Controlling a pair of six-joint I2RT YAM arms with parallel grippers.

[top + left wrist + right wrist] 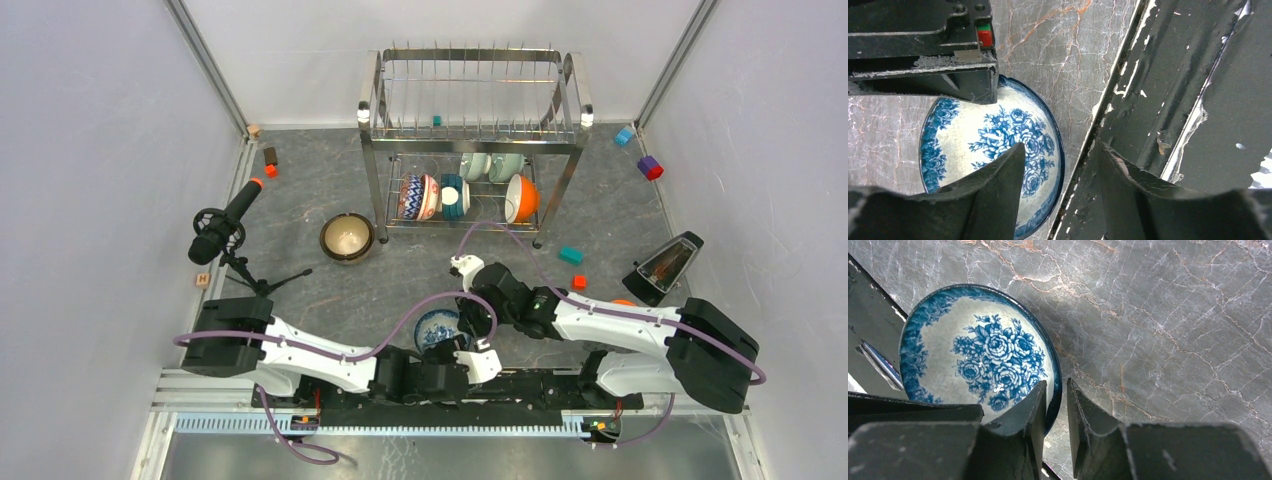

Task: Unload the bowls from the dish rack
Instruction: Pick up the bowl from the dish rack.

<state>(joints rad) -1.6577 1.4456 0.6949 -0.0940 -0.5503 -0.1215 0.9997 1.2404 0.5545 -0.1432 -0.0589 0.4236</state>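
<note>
The blue-and-white bowl sits upright on the marble floor near the arm bases. My left gripper is open, one finger over the bowl's inside and the other outside its rim. My right gripper straddles the opposite rim with jaws narrow, and a thin gap shows at the outer finger. The dish rack stands at the back. Its lower tier holds a red-orange patterned bowl, two pale green bowls, an orange bowl and one more. A dark brown bowl rests on the floor.
A microphone on a tripod stands at the left and a black wedge-shaped device at the right. Small toy blocks lie about: teal, orange, blue, purple. The black base rail runs right beside the bowl.
</note>
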